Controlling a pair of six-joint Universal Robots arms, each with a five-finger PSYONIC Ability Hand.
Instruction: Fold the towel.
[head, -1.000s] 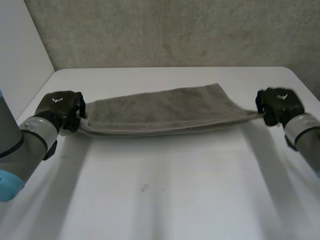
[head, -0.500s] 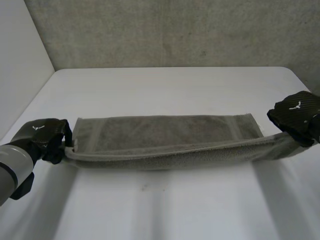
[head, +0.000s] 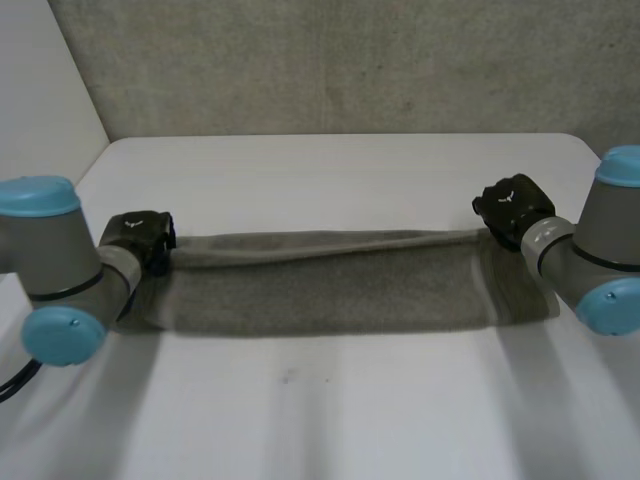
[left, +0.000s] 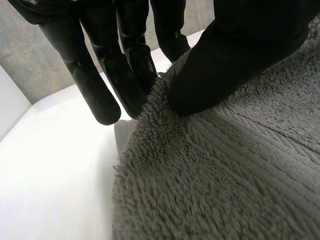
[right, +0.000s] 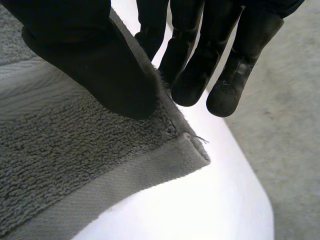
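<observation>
Swinging back across the table (head: 330, 420) since half a second ago, both hands are stretching the towel (head: 330, 290) taut in the head view, the left hand (head: 138, 232) at one end and the right hand (head: 510, 203) at the other. In the left wrist view, the left hand (left: 235, 55) is pinching the towel's (left: 225, 175) edge, thumb against fingers. In the right wrist view, the right hand (right: 85, 55) is clamping the towel (right: 65, 160) beside its corner.

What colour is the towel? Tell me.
Plain grey towel, no pattern; the right wrist view shows it best.
</observation>
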